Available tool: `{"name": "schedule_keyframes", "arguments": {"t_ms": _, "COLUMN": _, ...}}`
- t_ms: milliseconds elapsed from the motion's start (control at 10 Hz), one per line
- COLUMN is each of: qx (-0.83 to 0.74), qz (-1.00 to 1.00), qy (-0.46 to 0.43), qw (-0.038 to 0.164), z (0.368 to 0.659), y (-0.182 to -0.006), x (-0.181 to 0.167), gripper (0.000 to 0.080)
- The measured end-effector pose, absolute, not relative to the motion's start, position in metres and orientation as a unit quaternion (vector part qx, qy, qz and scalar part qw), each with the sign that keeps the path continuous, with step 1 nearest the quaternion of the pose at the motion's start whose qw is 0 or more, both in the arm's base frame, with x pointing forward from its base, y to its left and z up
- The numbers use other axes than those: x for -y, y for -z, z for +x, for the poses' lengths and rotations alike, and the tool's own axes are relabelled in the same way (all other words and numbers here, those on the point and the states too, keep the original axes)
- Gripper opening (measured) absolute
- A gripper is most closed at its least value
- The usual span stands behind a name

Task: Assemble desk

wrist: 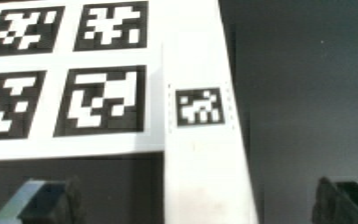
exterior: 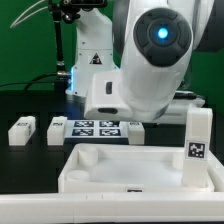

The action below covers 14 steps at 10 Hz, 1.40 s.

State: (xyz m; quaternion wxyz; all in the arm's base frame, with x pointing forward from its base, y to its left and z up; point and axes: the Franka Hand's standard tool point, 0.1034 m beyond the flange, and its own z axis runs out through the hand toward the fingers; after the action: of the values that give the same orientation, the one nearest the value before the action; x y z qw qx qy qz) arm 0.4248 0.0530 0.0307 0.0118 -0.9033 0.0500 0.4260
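The desk top [exterior: 130,168] lies rim up at the front of the table. One white leg [exterior: 198,135] stands upright at its corner on the exterior view's right. Two legs [exterior: 22,130] [exterior: 57,130] lie on the exterior view's left. Another leg [exterior: 135,126] lies against the marker board [exterior: 95,127]. In the wrist view this tagged leg [wrist: 202,105] runs beside the marker board [wrist: 69,80] and between my fingers. My gripper [wrist: 197,205] is open above it, with the dark fingertips [wrist: 43,200] wide apart on either side and not touching it.
The big white arm [exterior: 150,60] fills the middle of the exterior view and hides the gripper there. The table is black, with a green backdrop behind.
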Motion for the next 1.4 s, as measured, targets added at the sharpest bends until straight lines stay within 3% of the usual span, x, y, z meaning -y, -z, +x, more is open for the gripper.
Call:
{"name": "schedule_keyframes", "arguments": {"t_ms": 600, "qx": -0.075, "qz": -0.898, "qy": -0.434, "qw": 0.01, "z": 0.39, "y": -0.011, "x": -0.055, "gripper": 0.0649}}
{"name": "schedule_keyframes", "arguments": {"t_ms": 800, "qx": -0.088, "qz": -0.889, "qy": -0.448, "qw": 0.02, "z": 0.392, "y": -0.006, "x": -0.057, "gripper": 0.0649}}
{"name": "schedule_keyframes", "arguments": {"t_ms": 1200, "qx": -0.09, "qz": -0.89, "qy": -0.446, "qw": 0.019, "z": 0.396, "y": -0.004, "x": -0.055, "gripper": 0.0612}}
{"name": "schedule_keyframes", "arguments": {"t_ms": 1400, "qx": -0.091, "qz": -0.89, "qy": -0.446, "qw": 0.019, "z": 0.396, "y": -0.004, "x": -0.054, "gripper": 0.0287}}
